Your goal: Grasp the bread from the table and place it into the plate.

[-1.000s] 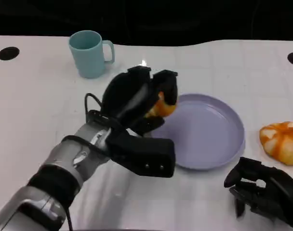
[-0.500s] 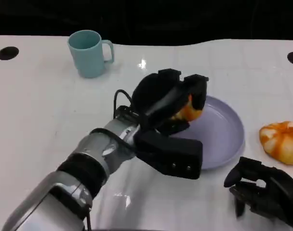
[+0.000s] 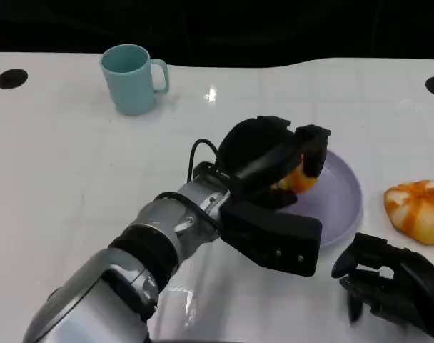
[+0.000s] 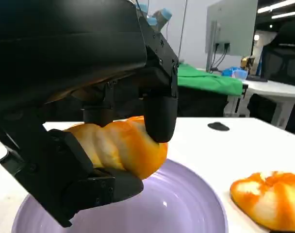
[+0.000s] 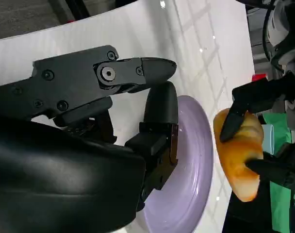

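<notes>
Bread: glossy orange twisted roll (image 3: pixel 300 179), clamped in the left robot hand (image 3: pixel 274 161) above the round lavender plate (image 3: pixel 342 207).
Change: arm has carried it further right over the plate.
Right robot hand (image 3: pixel 388 282): fingers curled, empty, on the white table (image 3: pixel 60 164).

The head view looks down from above the table's near edge, facing its far side. The left wrist view sits low and very close behind the left hand (image 4: pixel 89 160), facing level across the plate (image 4: pixel 186 204) toward the room. The right wrist view, turned on its side, looks from just behind the right hand (image 5: pixel 113 145) leftward. All three share the plate and the held bread (image 3: pixel 299 179).
</notes>
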Motion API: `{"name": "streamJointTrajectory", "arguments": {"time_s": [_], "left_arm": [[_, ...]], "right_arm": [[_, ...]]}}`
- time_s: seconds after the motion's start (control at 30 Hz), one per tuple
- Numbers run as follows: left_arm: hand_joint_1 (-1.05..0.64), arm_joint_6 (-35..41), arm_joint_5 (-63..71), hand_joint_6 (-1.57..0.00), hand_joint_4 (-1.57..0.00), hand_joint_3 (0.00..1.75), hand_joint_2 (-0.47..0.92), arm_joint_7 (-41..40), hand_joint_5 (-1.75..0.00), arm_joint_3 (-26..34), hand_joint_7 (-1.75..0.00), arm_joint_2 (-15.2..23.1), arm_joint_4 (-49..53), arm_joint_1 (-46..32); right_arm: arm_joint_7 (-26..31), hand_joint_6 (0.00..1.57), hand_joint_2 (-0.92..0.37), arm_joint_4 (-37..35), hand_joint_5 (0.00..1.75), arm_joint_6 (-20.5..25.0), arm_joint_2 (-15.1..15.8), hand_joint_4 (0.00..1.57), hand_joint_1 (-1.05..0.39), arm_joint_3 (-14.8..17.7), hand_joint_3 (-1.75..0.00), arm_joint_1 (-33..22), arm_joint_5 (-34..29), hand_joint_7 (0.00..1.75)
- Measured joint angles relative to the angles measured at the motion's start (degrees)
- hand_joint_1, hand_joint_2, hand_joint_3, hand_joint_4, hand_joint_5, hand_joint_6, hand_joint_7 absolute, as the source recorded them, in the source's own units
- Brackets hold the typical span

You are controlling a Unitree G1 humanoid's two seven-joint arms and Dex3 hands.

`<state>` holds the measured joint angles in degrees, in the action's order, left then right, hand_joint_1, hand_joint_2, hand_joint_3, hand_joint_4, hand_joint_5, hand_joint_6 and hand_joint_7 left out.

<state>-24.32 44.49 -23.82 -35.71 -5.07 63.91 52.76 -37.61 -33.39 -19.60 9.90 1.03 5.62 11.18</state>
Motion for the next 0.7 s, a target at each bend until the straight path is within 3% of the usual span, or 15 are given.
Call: {"name": "streamJointTrajectory", "arguments": {"time_s": [0.03, 0.07, 0.1, 0.13, 0.17, 0.23, 0.27, 0.3, 0.4, 0.5, 0.7], "left_arm": [[-0.34, 0.0, -0.01, -0.71, -0.73, 0.95, 0.61, 0.42, -1.46, -0.03, -1.19, 0.01, 0.09, 0.01], [-0.37, 0.0, -0.01, -0.55, -0.49, 0.8, 0.72, 0.64, -1.23, -0.06, -0.92, 0.01, 0.12, 0.01], [-0.38, 0.07, -0.07, -0.52, -0.41, 0.69, 0.79, 1.31, -1.14, -0.1, -0.8, 0.02, 0.1, 0.07], [-0.39, 0.29, -0.07, -0.5, -0.38, 0.64, 0.82, 2.62, -1.09, -0.24, -0.73, 0.03, 0.08, 0.16], [-0.46, 0.65, -0.06, -0.33, -0.15, 0.55, 0.88, 3.94, -0.99, -0.5, -0.62, 0.04, 0.07, 0.19], [-0.5, 2.05, 0.24, -0.24, -0.04, 0.51, 0.91, 5.96, -0.93, -1.41, -0.56, 0.07, -0.08, 0.2], [-0.61, 2.8, 0.59, -0.1, -0.02, 0.51, 0.92, 6.57, -0.67, -1.7, -0.5, 0.1, -0.26, 0.2], [-0.66, 3.43, 1.08, -0.05, -0.01, 0.52, 0.92, 6.97, -0.53, -2.06, -0.43, 0.2, -0.54, 0.2], [-0.84, 4.57, 1.55, 0.0, 0.0, 0.62, 0.92, 9.65, -0.16, -2.81, -0.16, 0.64, -1.61, 0.35], [-0.94, 5.39, 1.92, 0.0, 0.0, 0.69, 0.92, 11.94, -0.03, -3.67, -0.03, 1.09, -2.33, 0.7], [-1.03, 6.49, 2.42, 0.0, 0.0, 0.71, 0.92, 15.37, 0.0, -4.67, 0.0, 2.39, -4.34, 0.82]], "right_arm": [[0.0, 0.64, -0.92, 0.0, 1.75, 0.0, 0.0, 0.68, -0.5, 0.0, -0.28, 0.0, 0.0, 1.4], [0.0, 0.64, -0.92, 0.0, 1.75, 0.0, 0.0, 0.67, -0.5, 0.01, -0.28, 0.0, 0.0, 1.41], [0.0, 0.64, -0.92, 0.0, 1.75, -0.01, 0.0, 0.67, -0.51, 0.0, -0.28, -0.01, 0.0, 1.41], [0.01, 0.63, -0.92, 0.0, 1.75, -0.03, 0.0, 0.67, -0.51, -0.01, -0.29, -0.01, -0.01, 1.41], [0.02, 0.63, -0.92, 0.0, 1.75, -0.07, 0.0, 0.67, -0.51, -0.02, -0.29, -0.01, -0.03, 1.41], [0.02, 0.63, -0.92, 0.01, 1.75, -0.08, 0.0, 0.67, -0.5, -0.04, -0.28, -0.01, -0.03, 1.41], [0.01, 0.63, -0.92, 0.01, 1.75, -0.08, 0.0, 0.67, -0.5, -0.04, -0.28, -0.01, -0.03, 1.41], [0.0, 0.63, -0.92, 0.01, 1.75, -0.02, 0.0, 0.67, -0.5, -0.03, -0.28, -0.02, -0.02, 1.41], [-0.07, 0.64, -0.92, 0.01, 1.75, -0.05, 0.0, 0.68, -0.51, -0.03, -0.28, -0.01, -0.01, 1.41], [-0.05, 0.64, -0.92, 0.0, 1.75, -0.11, 0.0, 0.68, -0.51, -0.04, -0.28, -0.01, -0.04, 1.41], [-0.31, 0.65, -0.92, -0.48, 1.75, -0.68, 0.0, 0.68, -0.52, 0.05, -0.28, 0.1, 0.05, 1.41]]}}
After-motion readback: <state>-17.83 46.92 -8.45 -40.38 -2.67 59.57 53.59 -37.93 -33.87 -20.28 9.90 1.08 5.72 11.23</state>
